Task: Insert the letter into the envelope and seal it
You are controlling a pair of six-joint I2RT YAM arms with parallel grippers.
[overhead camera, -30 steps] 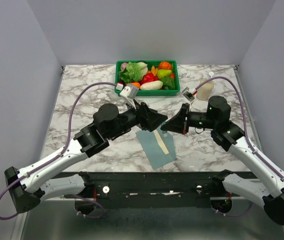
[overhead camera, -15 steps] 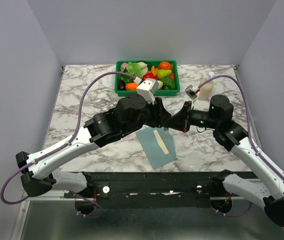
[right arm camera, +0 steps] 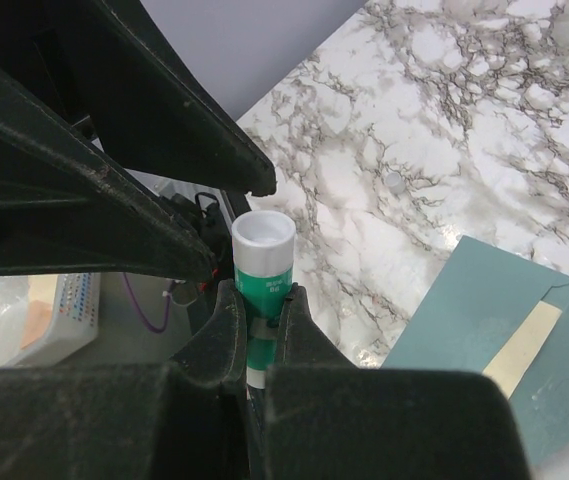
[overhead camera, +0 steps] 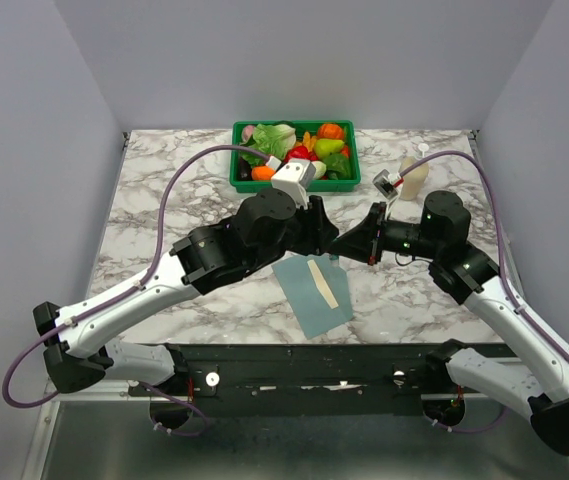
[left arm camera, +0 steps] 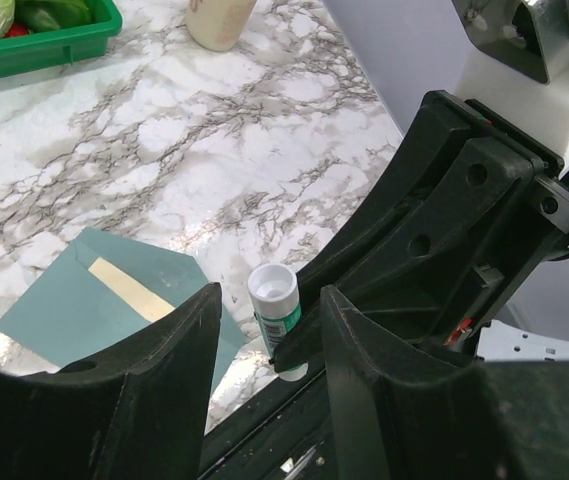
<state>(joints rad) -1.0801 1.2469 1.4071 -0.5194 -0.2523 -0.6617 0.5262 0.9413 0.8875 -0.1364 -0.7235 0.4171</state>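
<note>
You turned left gripper (left arm camera: 271,300) in place beside right gripper (right arm camera: 261,305) above envelope's (overhead camera: 304,305) far edge. Left jaws spread, lined up on glue stick (right arm camera: 263,262); right jaws clenched on it. Letter (overhead camera: 323,284) lay as beige strip in envelope mouth. Sealing prep, probably.

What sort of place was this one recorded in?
Probably a lab robot cell, not a home: plain grey walls box in a marble-patterned table, and a green bin of plastic-looking vegetables sits as a prop.
</note>
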